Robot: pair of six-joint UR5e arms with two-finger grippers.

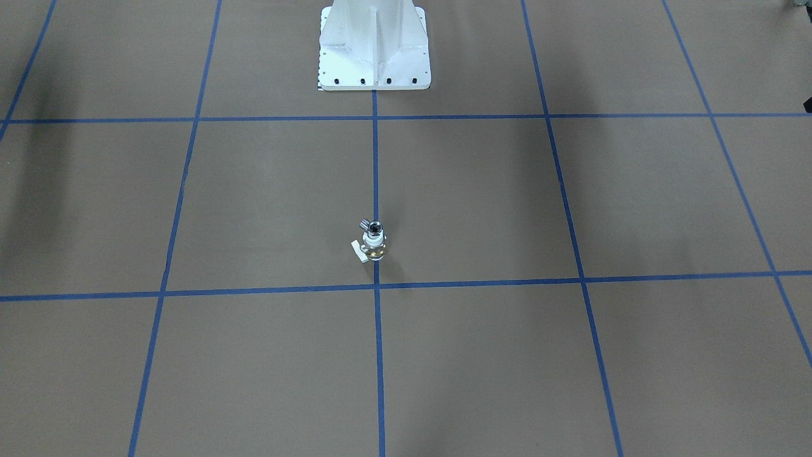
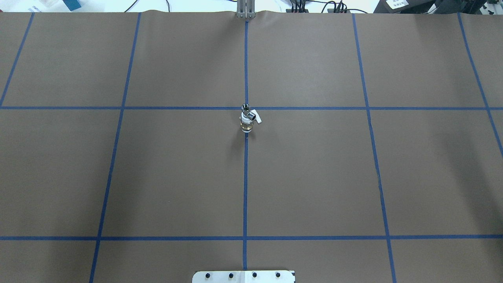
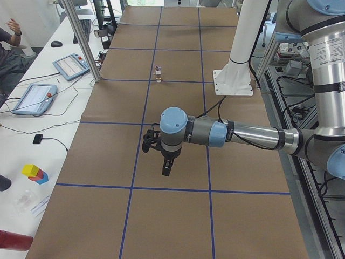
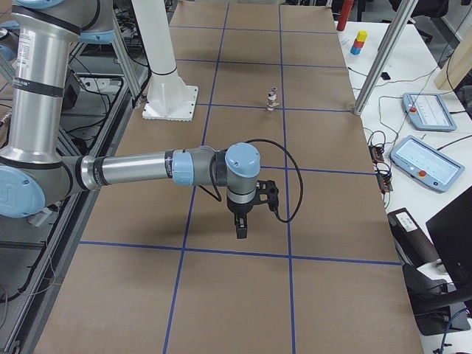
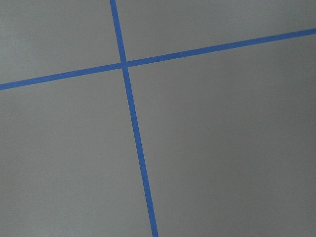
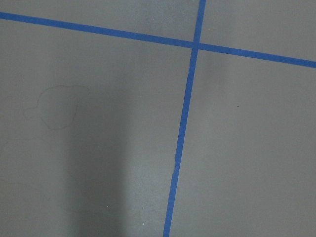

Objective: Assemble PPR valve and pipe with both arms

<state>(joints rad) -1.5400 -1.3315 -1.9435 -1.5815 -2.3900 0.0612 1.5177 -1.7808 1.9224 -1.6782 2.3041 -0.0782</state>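
The PPR valve (image 1: 374, 246) stands upright on the centre tape line, white ends, brass middle, white handle to one side. The silvery pipe (image 1: 376, 226) with a dark bore sits on its top end. Both also show in the overhead view, valve (image 2: 246, 122) and pipe (image 2: 246, 106), and small in the side views (image 3: 158, 74) (image 4: 272, 98). My left gripper (image 3: 167, 168) hangs over bare paper, far from the valve. My right gripper (image 4: 240, 227) does the same at the other end. Neither holds anything that I can see; I cannot tell whether they are open or shut. Both wrist views show only paper and tape.
The white pedestal base (image 1: 374, 57) stands at the robot's side of the table, also in the overhead view (image 2: 243, 276). Blue tape lines grid the brown paper. A metal post (image 3: 86, 43), tablets (image 3: 71, 66) and coloured blocks (image 3: 35, 172) lie beyond the far edge.
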